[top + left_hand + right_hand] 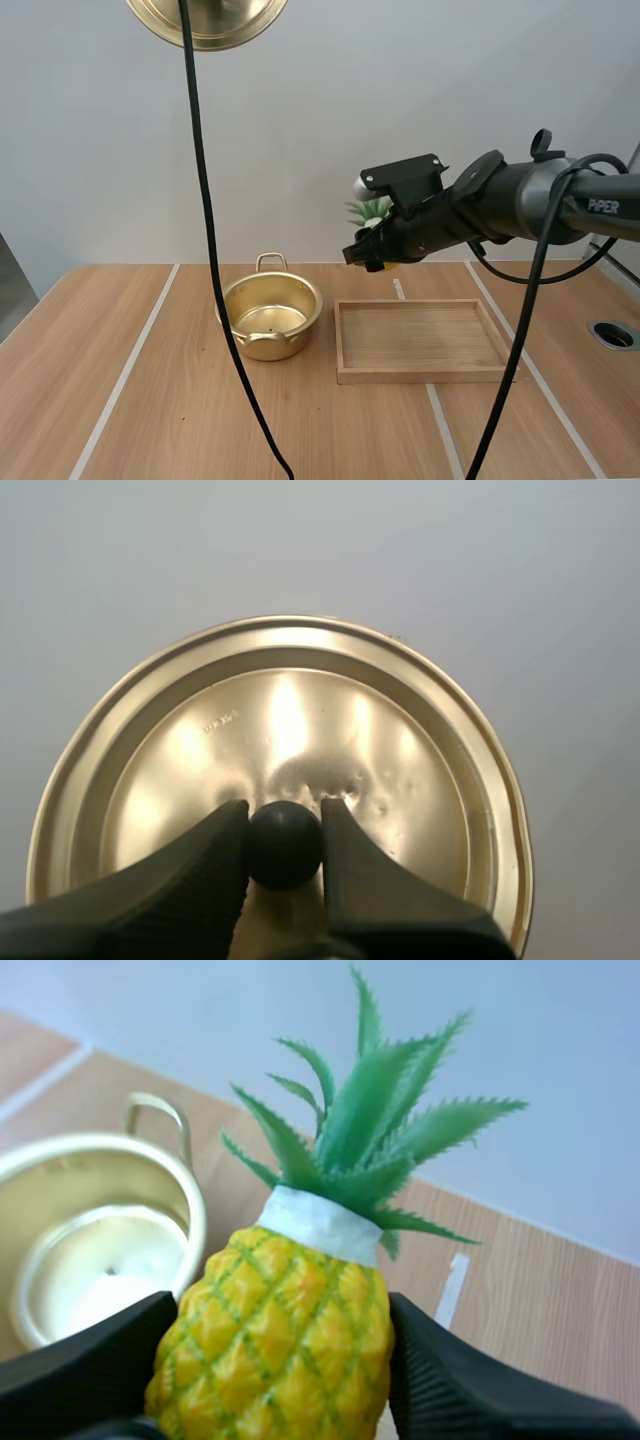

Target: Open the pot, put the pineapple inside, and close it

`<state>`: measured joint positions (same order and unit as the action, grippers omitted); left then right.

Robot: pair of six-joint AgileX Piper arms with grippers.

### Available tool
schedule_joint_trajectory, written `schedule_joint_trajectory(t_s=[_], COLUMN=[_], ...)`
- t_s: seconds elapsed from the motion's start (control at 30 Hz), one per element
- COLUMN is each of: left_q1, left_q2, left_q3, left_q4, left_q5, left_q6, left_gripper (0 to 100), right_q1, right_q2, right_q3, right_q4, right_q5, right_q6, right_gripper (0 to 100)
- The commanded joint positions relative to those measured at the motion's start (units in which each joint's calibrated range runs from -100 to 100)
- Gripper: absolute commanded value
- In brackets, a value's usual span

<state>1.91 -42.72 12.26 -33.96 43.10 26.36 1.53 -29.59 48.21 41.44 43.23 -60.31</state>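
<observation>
Right gripper (275, 1360) clamps pineapple (285, 1320) by body, 2 fingers on its flanks. Long axis near upright, crown toward 12 o'clock in high view. Pineapple held in air, 2 o'clock from pot (268, 346). Pot open, bare bottom showing. Wooden tray (420, 376) at pot's 3 o'clock. Left gripper (285, 842) pinches lid (300, 720) knob, lid raised high.
</observation>
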Motion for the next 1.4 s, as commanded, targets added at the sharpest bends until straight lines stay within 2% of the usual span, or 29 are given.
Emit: schedule_joint_trajectory(t_s=[0.0,0.3,0.73,1.07,1.37], left_q1=[-0.11,-0.11,-0.11,-0.11,-0.11], left_q2=[-0.41,-0.41,-0.41,-0.41,-0.41], left_q3=[-0.59,-0.59,-0.59,-0.59,-0.59], left_q4=[-0.48,-0.48,-0.48,-0.48,-0.48], left_q5=[-2.04,-2.04,-2.04,-2.04,-2.04], left_q6=[-0.15,-0.15,-0.15,-0.15,-0.15], left_gripper=[0,0,0,0,0], right_q1=[0.08,0.37,9.45,13.91,16.38], right_q2=[-3.44,-9.43,-13.55,-13.53,-9.86], right_q3=[-1.12,-1.82,-1.82,-1.82,-1.69], right_q4=[1.99,2.41,2.41,2.41,-1.18], right_q5=[3.54,9.15,10.9,7.42,2.46], right_q6=[-0.51,-0.51,-0.15,-0.15,-0.15], right_gripper=[0,0,0,0,0])
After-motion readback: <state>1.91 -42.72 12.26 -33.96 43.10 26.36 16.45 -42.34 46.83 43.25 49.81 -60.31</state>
